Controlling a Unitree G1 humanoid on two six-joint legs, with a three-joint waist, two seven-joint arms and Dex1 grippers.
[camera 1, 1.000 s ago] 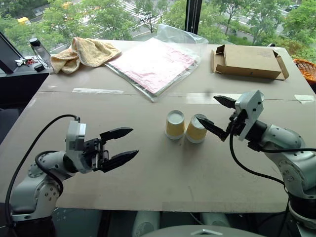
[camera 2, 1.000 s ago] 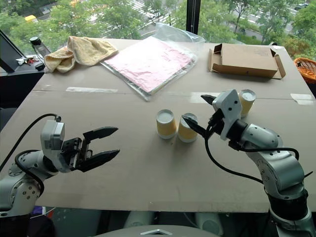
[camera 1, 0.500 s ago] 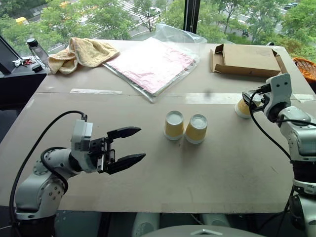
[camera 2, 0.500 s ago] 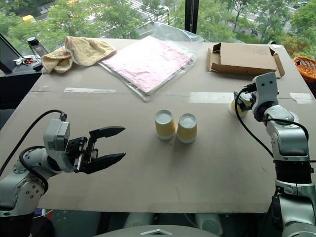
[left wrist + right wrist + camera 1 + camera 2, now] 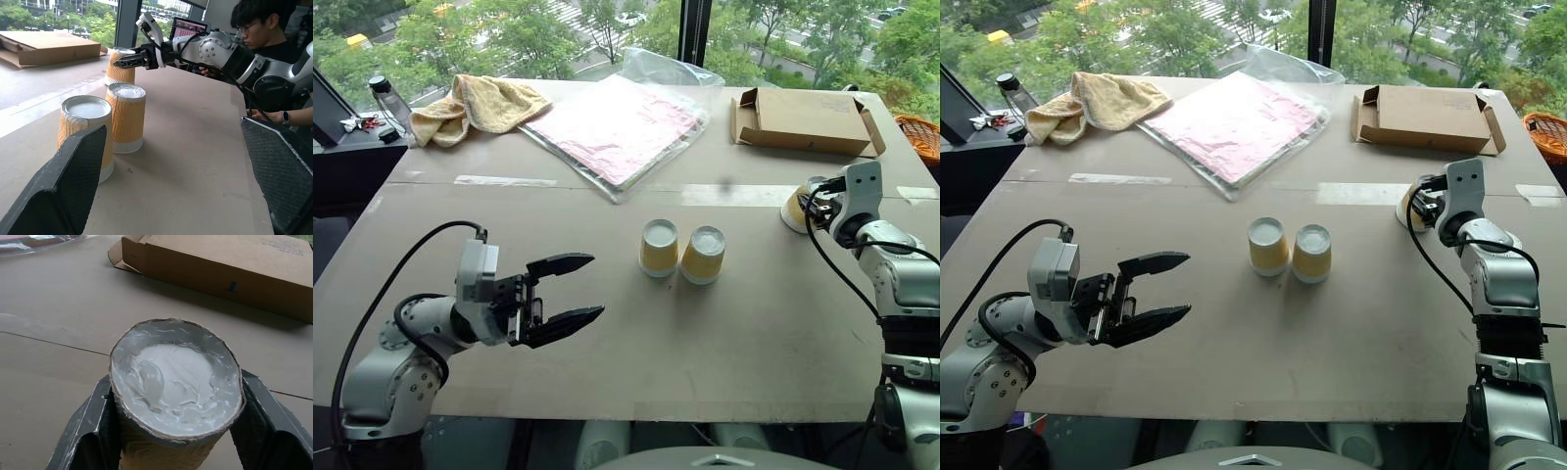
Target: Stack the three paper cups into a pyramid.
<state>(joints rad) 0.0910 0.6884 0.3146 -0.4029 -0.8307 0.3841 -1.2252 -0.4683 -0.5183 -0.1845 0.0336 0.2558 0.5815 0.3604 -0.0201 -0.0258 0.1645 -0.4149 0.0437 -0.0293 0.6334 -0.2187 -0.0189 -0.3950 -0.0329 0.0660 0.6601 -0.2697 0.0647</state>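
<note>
table (image 5: 607,372): big tan board top, seam of tape across the far half, holds everything below
pink sheets in plastic (image 5: 617,125): flat, far centre-left of table, bag mouth toward the window
cardboard box (image 5: 803,122): shallow, open flap, far right of table
yellow towel (image 5: 480,103): crumpled, far left corner
bottle (image 5: 389,98): dark cap, on the dark ledge just left of the towel
left gripper (image 5: 570,297): low over the near-left of table, pointing toward the middle, fingers spread wide, nothing between them, well apart from the cups
right gripper (image 5: 1422,203): far right side of table near the tape strip, fingers clamped on either side of the third cup
pair of cups (image 5: 683,253): mid-table, both upside down, white bases up, side by side and touching; the base row
third cup (image 5: 176,391): upside down, base up, squeezed between the right gripper's two fingers; right of the pair and well apart from them, near the box; whether it sits on the table or is lifted, can't tell
person (image 5: 266,29): in the left wrist view, seated past the table's right edge behind the right arm
pyramid: not built, only two base cups in place, nothing on top
</note>
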